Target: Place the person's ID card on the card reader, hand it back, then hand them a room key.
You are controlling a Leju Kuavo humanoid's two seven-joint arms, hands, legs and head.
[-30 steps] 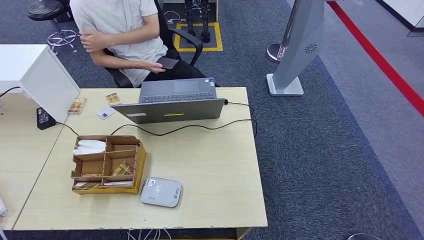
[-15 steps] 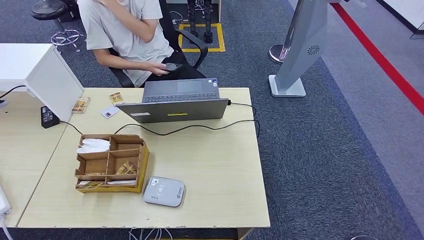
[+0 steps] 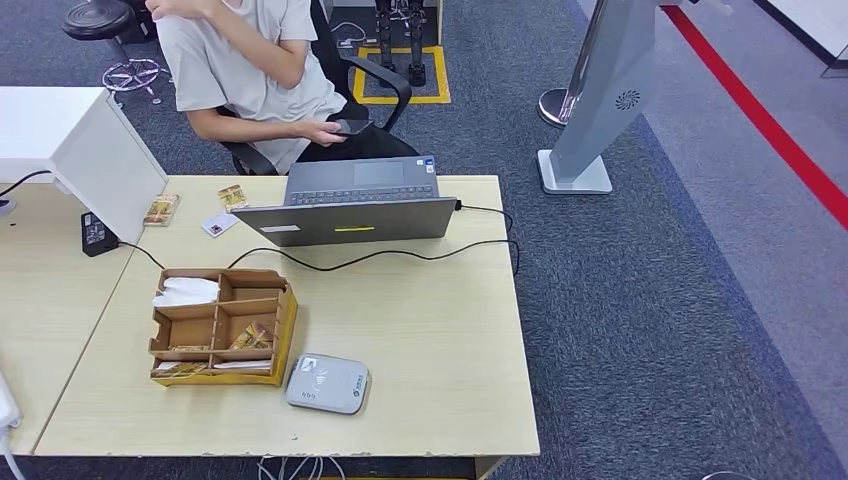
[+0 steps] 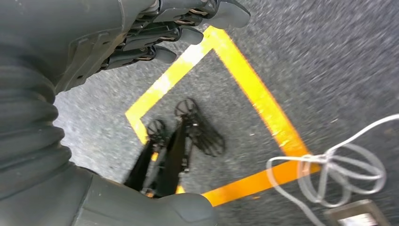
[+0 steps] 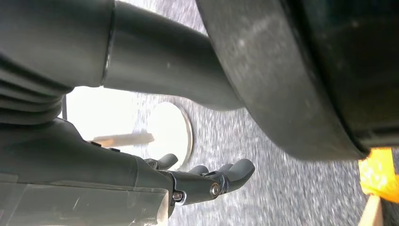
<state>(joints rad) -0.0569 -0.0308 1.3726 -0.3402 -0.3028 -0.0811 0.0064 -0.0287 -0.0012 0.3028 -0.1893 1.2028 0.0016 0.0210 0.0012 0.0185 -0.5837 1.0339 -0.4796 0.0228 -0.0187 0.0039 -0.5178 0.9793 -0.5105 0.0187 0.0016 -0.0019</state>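
Lying flat near the far edge of the desk (image 3: 440, 330), a small white card (image 3: 211, 226) sits just left of the open laptop (image 3: 350, 205) — well apart from both hands, which hang beside the robot's body over the floor. The grey card reader (image 3: 326, 383) rests at the near edge, just right of the wooden organizer (image 3: 222, 326). Whether the white card is the ID card is too small to tell.

The left hand (image 4: 155, 33) holds nothing, its dark fingers (image 4: 183, 34) stretched out and loosely side by side above yellow floor tape (image 4: 244, 89) and a looped white cable (image 4: 329, 169). The right hand (image 5: 202, 181) is likewise empty, fingers slightly curled and apart; much of that view is blocked by dark body parts.

Two small patterned packets (image 3: 160, 209) lie near the white card, one to its left and one just beyond it. One black cable (image 3: 400, 252) runs across the desk. A person (image 3: 250, 70) sits in an office chair (image 3: 385, 85) beyond, head cut off, holding a phone (image 3: 350, 127). Grey carpet, a red stripe (image 3: 760, 120) and one grey kiosk stand (image 3: 600, 100) lie to the right.
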